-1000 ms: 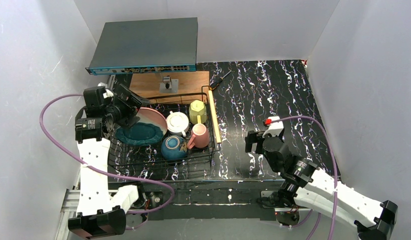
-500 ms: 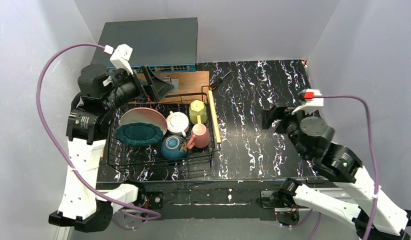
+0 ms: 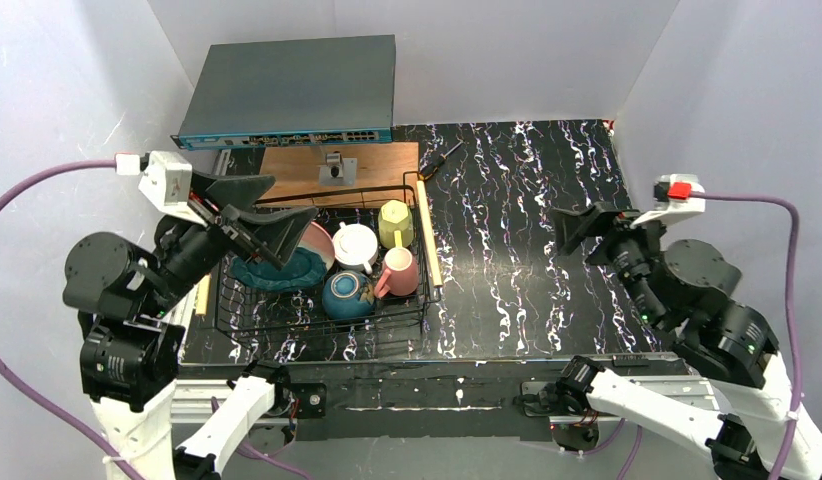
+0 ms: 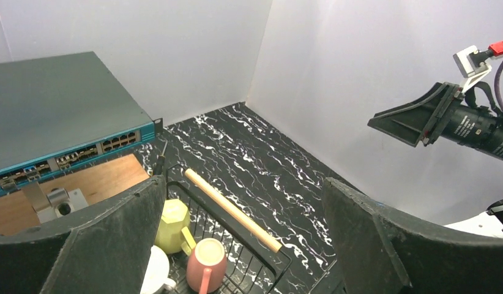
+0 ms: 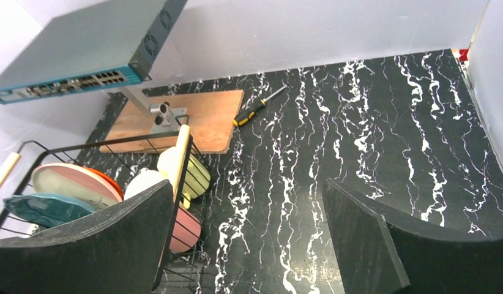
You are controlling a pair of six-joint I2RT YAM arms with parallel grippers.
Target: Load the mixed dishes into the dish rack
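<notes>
Dish rack (image 3: 317, 325) sits at the left of the marbled table (image 3: 527, 200), in front of the wooden board (image 3: 297, 165).

Count inside:
- three leaning plates: orange plate (image 5: 108, 182), cream plate (image 5: 62, 180), teal plate (image 3: 287, 270)
- two mugs: pink mug (image 3: 399, 270), yellow-green mug (image 3: 394, 222)
- one white cup (image 3: 355, 245)
- one bowl (image 3: 347, 295)

Left gripper (image 3: 262, 212) and right gripper (image 3: 585, 228) are both spread wide, holding nothing.

Versus a second ago: left gripper has lifted off the plates; right gripper is raised and drawn rightward; dishes unmoved.

The dish rack (image 3: 287, 322) is a big black wire basket standing on the bench (image 3: 527, 230). All the dishes are inside it. The teal plate (image 3: 297, 272), cream plate (image 5: 71, 182) and orange plate (image 5: 108, 182) lean together at the left. The white cup (image 3: 355, 245), yellow-green mug (image 3: 394, 222), pink mug (image 3: 399, 270) and blue-teal bowl (image 3: 347, 293) sit close together at the right.
</notes>
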